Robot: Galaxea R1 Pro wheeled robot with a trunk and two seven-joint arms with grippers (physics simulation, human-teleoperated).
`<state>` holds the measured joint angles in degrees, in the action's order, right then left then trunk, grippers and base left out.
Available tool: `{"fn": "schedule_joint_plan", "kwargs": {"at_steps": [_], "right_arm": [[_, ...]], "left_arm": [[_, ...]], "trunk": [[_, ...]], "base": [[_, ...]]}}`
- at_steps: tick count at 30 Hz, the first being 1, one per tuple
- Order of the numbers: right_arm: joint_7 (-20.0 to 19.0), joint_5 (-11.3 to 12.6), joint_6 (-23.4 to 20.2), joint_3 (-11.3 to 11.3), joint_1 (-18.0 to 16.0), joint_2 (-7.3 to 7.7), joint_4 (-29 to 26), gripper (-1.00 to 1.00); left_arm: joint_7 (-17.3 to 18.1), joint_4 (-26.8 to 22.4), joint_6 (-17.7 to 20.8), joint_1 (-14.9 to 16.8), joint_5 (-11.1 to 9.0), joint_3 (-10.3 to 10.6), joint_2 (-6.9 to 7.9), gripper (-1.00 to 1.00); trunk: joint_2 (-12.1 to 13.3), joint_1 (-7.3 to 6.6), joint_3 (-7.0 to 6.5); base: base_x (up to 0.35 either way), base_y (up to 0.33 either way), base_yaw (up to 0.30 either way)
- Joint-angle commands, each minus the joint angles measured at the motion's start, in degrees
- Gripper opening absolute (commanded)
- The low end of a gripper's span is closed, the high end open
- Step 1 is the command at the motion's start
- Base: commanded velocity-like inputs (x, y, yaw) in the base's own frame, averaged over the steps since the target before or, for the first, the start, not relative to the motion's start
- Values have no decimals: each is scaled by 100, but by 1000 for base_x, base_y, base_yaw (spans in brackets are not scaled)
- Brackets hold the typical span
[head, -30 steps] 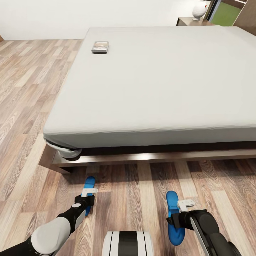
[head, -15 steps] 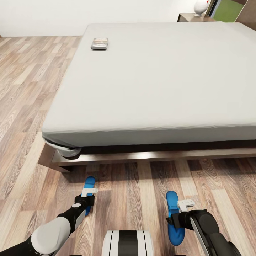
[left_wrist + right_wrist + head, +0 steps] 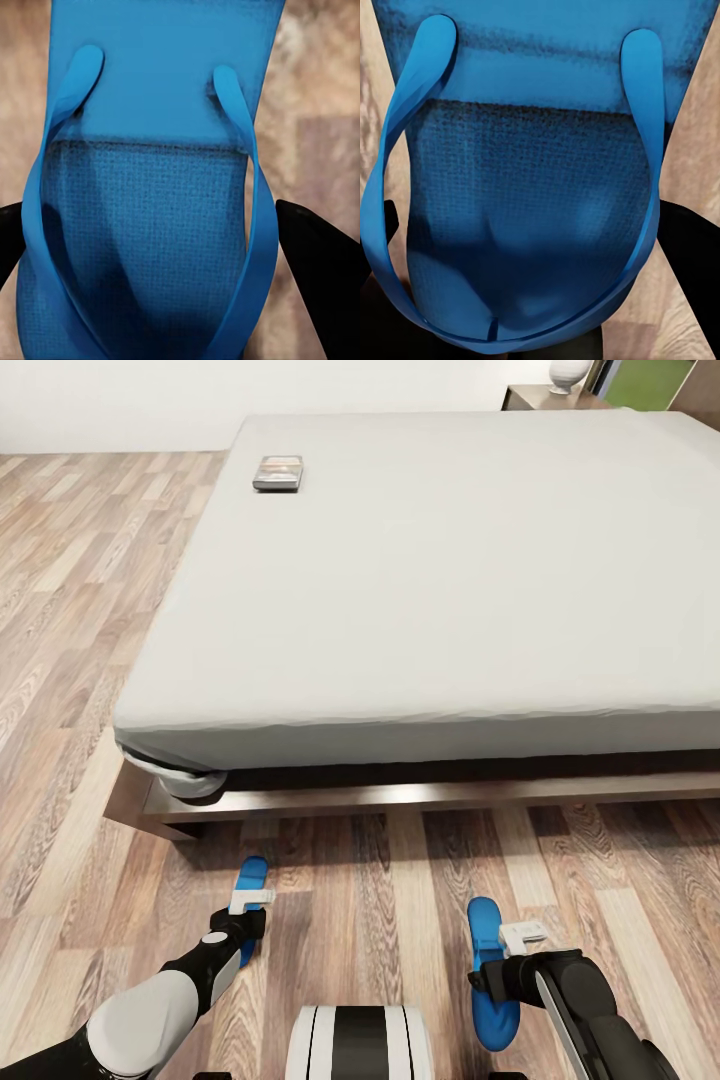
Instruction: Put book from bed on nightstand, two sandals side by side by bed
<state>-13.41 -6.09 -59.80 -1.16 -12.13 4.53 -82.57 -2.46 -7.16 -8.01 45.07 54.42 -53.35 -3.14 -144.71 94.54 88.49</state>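
Note:
The book (image 3: 279, 472) lies flat near the far left corner of the bed (image 3: 450, 580), on its pale mattress. Two bright blue sandals hang low over the wood floor in front of the bed's near side. My left gripper (image 3: 243, 928) is shut on the left sandal (image 3: 252, 875); in the left wrist view its black fingers (image 3: 319, 270) press both sides of that sandal (image 3: 150, 225). My right gripper (image 3: 497, 980) is shut on the right sandal (image 3: 485, 925), with dark fingers (image 3: 690, 255) flanking the sole (image 3: 532, 195). A nightstand (image 3: 545, 398) stands beyond the bed's far right corner.
The dark wooden bed frame (image 3: 300, 800) juts out below the mattress just ahead of the sandals. A white vase (image 3: 566, 372) stands on the nightstand. Open plank floor (image 3: 90, 580) runs along the bed's left side. My own white-and-black trunk (image 3: 360, 1045) shows at the bottom edge.
The whole picture has shifted, so the camera has moved: the bed and book sit slightly higher in view. Both grippers and their sandals keep the same places in the picture.

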Motion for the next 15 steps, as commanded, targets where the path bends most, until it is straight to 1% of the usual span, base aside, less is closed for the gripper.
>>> {"fn": "schedule_joint_plan", "kwargs": {"at_steps": [1,9,12,15], "right_arm": [[-47,-58,-20,-7,-2,4,-5,-100],[-47,-58,-20,-7,-4,4,-5,-100],[-47,-58,-20,-7,-2,4,-5,-100],[-47,-58,-20,-7,-1,4,-5,-100]], "left_arm": [[-26,0,-17,2,69,-35,-2,-100],[-26,-2,-17,2,69,-35,-2,-100],[-26,-2,-17,2,69,-35,-2,-100],[-26,-2,-17,2,69,-35,-2,-100]], "trunk": [[-1,-1,3],[-1,-1,3],[-5,7,70],[-5,7,70]], "base": [[0,0,0],[0,0,0],[0,0,0],[0,0,0]]}}
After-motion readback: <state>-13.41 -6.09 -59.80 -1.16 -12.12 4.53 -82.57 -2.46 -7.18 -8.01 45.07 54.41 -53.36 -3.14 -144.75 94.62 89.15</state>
